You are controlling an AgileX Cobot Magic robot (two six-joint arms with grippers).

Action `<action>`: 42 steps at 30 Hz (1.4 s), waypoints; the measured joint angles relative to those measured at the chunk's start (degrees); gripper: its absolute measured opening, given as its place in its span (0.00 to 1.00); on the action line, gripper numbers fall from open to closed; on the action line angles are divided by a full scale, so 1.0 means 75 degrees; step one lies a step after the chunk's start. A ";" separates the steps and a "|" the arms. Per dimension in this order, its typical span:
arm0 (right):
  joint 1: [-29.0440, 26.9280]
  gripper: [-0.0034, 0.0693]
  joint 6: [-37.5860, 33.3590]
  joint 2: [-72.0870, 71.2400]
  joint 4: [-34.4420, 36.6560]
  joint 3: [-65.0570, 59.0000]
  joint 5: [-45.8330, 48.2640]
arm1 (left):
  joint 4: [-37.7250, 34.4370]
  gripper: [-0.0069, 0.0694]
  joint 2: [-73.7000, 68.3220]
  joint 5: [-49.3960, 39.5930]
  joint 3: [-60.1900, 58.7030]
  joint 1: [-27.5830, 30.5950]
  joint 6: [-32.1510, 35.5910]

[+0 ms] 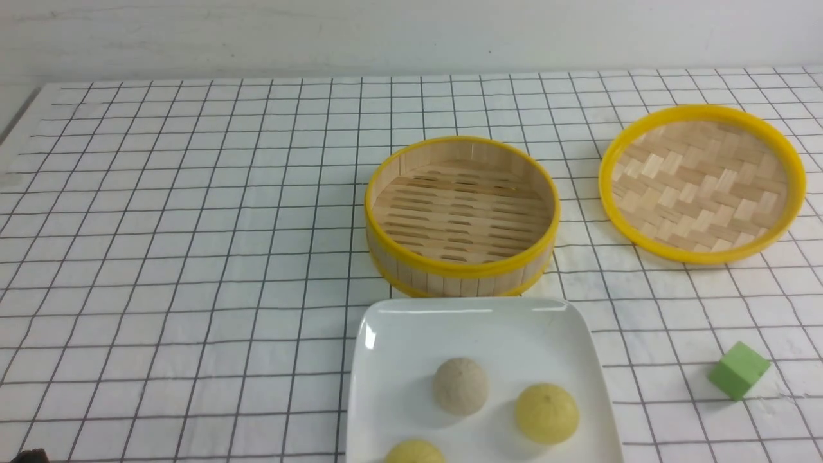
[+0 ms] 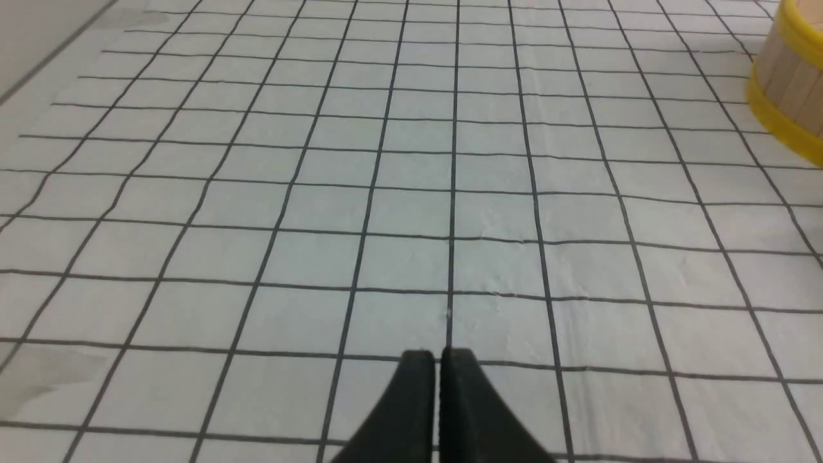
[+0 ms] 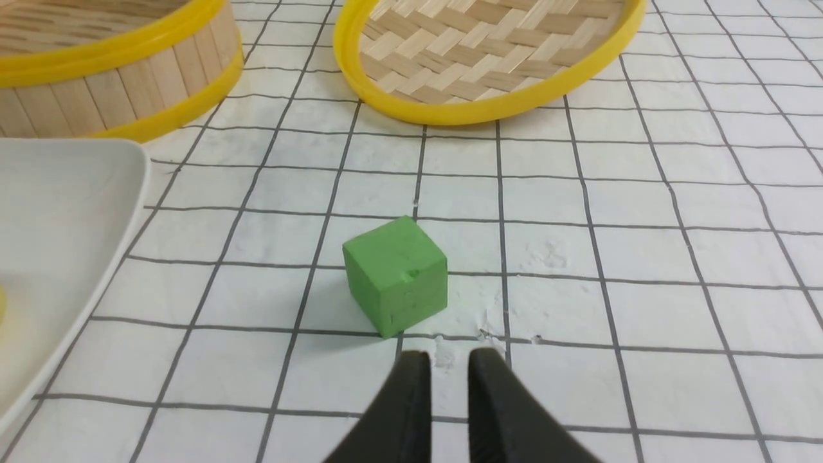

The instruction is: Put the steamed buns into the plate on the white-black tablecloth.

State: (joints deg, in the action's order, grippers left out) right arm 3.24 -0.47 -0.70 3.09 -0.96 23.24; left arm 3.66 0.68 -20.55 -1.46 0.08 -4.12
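1. Front view: three steamed buns are seen lying in the plate [image 1: 476,334] on the white-black tablecloth [image 1: 193,257]: the beige bun [image 1: 460,384], one yellow bun [image 1: 546,413], and a second yellow bun [image 1: 415,453] cut off by the frame edge. The steamer basket [image 1: 461,215] is seen empty; its lid [image 1: 701,183] lies apart. No gripper is shown here. Loading is judged not yet done.
2. Left wrist view: the left gripper [image 2: 438,360] is seen with its jaws pressed together, nothing between them. Bare cloth lies ahead of the tips; the basket wall is noted well off to one side.
3. Right wrist view: the right gripper [image 3: 449,363] is seen with a narrow gap between its jaws, holding nothing. The green cube [image 3: 397,275] sits just ahead of the tips, untouched; the plate rim is noted off to the side.
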 joint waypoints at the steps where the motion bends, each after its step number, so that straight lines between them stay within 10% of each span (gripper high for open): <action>1: 0.0000 0.21 0.0000 0.0000 0.0000 0.0000 0.0000 | 0.0057 0.14 0.0000 0.0000 0.0000 -0.0030 -0.0042; 42: 0.0000 0.28 0.0000 0.0000 0.0000 0.0000 -0.0006 | 0.0633 0.18 0.0000 -0.0029 -0.0006 -0.0128 -0.0581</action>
State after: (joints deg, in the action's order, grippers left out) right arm 3.24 -0.47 -0.70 3.09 -0.96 23.20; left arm 8.40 0.68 -20.77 -1.50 -0.88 -8.48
